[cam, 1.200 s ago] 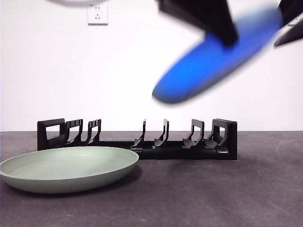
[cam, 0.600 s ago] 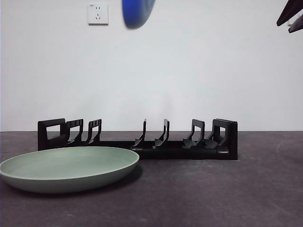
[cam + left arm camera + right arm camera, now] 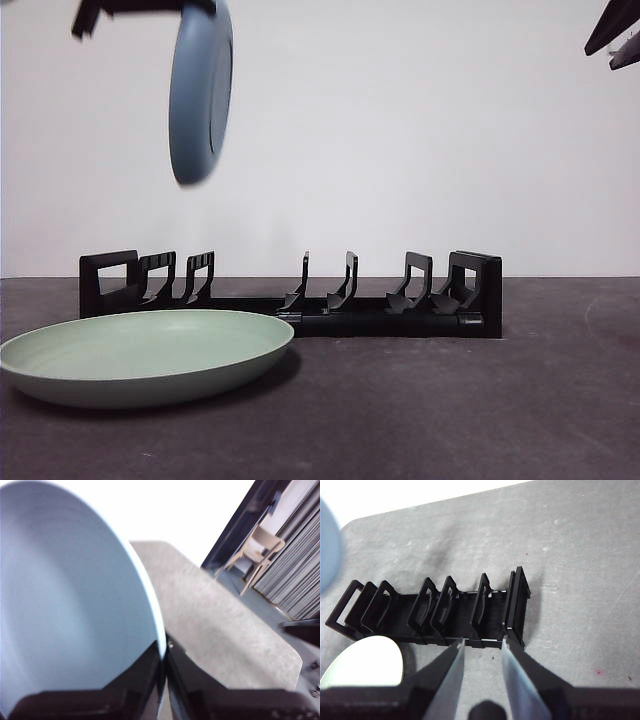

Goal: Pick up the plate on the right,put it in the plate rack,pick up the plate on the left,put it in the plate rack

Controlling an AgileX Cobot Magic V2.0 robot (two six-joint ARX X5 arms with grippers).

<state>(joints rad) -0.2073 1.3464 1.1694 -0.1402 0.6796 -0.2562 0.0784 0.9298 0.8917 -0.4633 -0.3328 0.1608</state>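
The green plate (image 3: 145, 355) lies flat on the table (image 3: 450, 400) at near left, just in front of the plate rack (image 3: 290, 295), whose slots stand unfilled, while high above its left end the left gripper (image 3: 164, 670) pinches the upright blue plate (image 3: 200, 90) by its rim, and the right gripper (image 3: 481, 672), jaws spread, waits at upper right.

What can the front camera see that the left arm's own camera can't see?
Only the front view shows the plate rack, standing with no plate in it, and the green plate lying flat in front of the rack's left end. It also shows a wall socket partly hidden at the top. Only the left wrist view shows a chair beyond the table. Both show the blue plate, held up on edge above the rack's left end.
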